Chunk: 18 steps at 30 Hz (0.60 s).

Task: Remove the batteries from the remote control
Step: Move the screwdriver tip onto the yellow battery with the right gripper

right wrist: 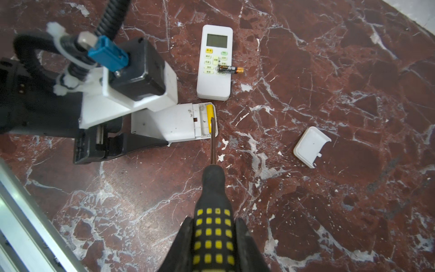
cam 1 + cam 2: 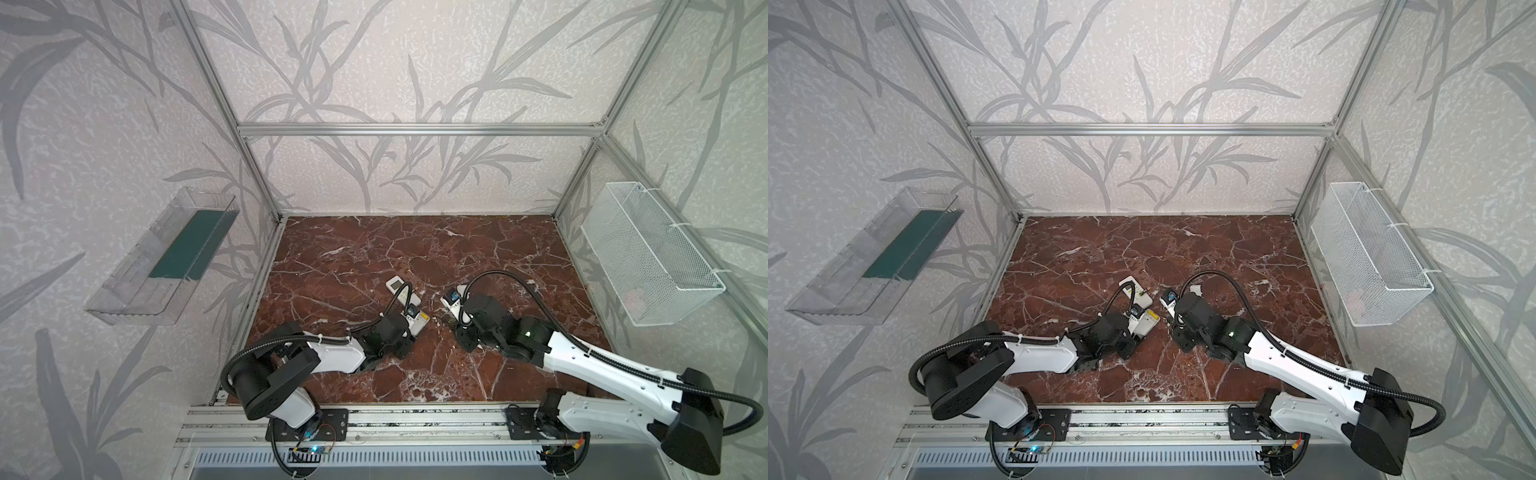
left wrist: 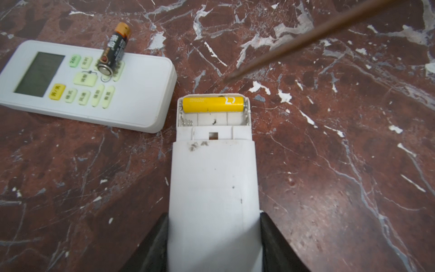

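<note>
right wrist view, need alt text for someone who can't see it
The right gripper holds a black-and-yellow screwdriver, its tip by the yellow battery in the open remote. A second remote with a black battery lying across it and a loose white cover sit on the marble table.

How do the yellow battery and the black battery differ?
The yellow cylindrical battery sits in the compartment of the white remote in the left claw; the black battery with an orange end lies atop the second white remote. The yellow battery is uniform, the black battery two-toned. Both are slim cylinders.
</note>
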Each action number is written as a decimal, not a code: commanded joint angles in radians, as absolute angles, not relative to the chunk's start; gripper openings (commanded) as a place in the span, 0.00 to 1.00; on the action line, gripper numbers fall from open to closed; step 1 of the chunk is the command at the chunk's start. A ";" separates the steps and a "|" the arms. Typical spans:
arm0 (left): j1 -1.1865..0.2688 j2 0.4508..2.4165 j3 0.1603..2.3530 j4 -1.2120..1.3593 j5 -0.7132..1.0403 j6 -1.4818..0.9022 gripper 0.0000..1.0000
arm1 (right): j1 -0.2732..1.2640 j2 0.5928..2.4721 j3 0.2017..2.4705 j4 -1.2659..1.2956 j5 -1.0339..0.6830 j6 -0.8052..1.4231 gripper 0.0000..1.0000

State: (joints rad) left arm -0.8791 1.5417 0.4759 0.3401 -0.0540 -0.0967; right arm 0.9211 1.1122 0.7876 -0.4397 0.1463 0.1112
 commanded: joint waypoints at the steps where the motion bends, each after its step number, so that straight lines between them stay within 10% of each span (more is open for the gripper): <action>1: -0.907 1.573 0.452 0.175 0.044 -0.089 0.37 | 0.944 1.129 0.777 -0.443 0.130 0.165 0.00; 18: -0.907 1.465 0.510 0.049 0.083 -0.056 0.62 | 0.971 1.168 0.755 -0.455 0.276 0.288 0.00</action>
